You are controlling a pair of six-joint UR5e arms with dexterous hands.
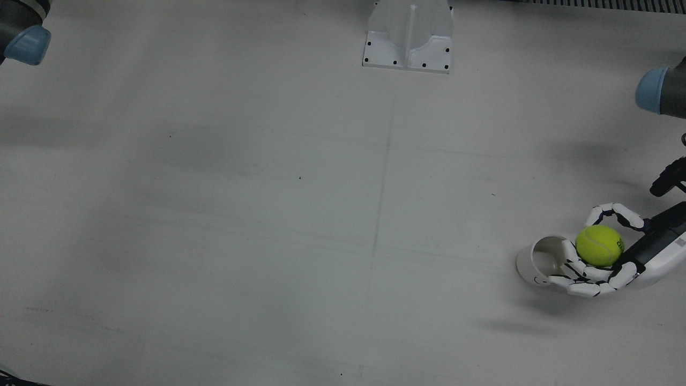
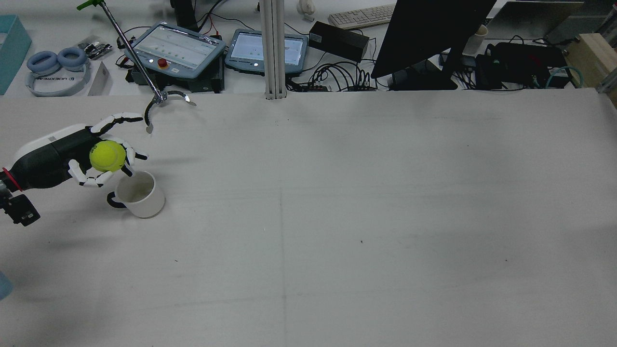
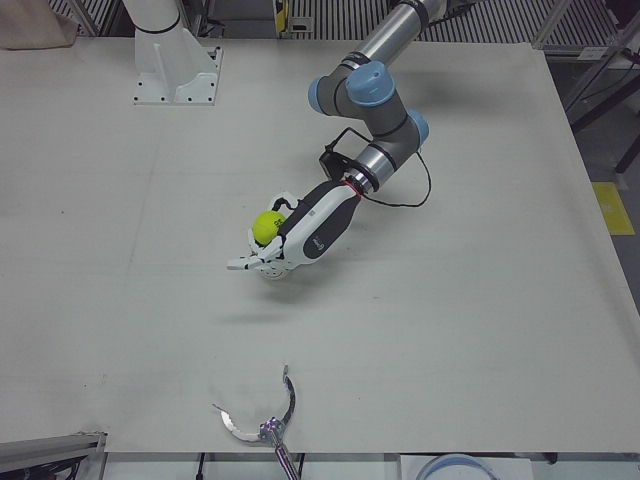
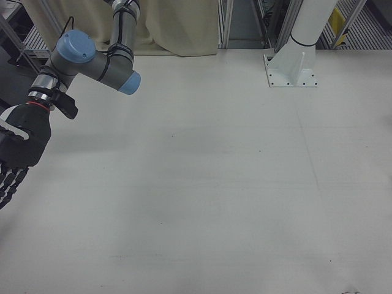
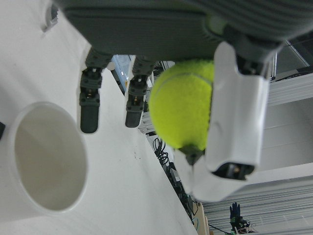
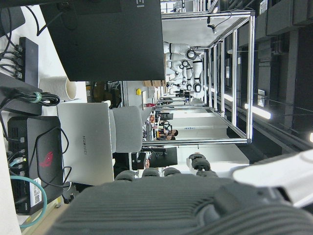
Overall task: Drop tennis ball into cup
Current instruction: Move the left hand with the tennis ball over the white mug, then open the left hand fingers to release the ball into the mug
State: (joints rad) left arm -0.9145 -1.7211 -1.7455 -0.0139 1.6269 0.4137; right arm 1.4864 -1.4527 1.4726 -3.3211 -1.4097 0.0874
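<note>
My left hand is shut on a yellow-green tennis ball, held between its fingers above the table. A white cup with a dark handle stands upright just beside and below the ball. In the front view the ball sits right of the cup's mouth, and the fingertips reach over its rim. The left hand view shows the ball and the empty cup. My right hand hangs open and empty at the right-front view's left edge.
A long grabber tool with a metal claw lies near the table's far edge, close to the left hand; it also shows in the left-front view. A white pedestal stands at the robot's side. Monitors and cables lie beyond the table.
</note>
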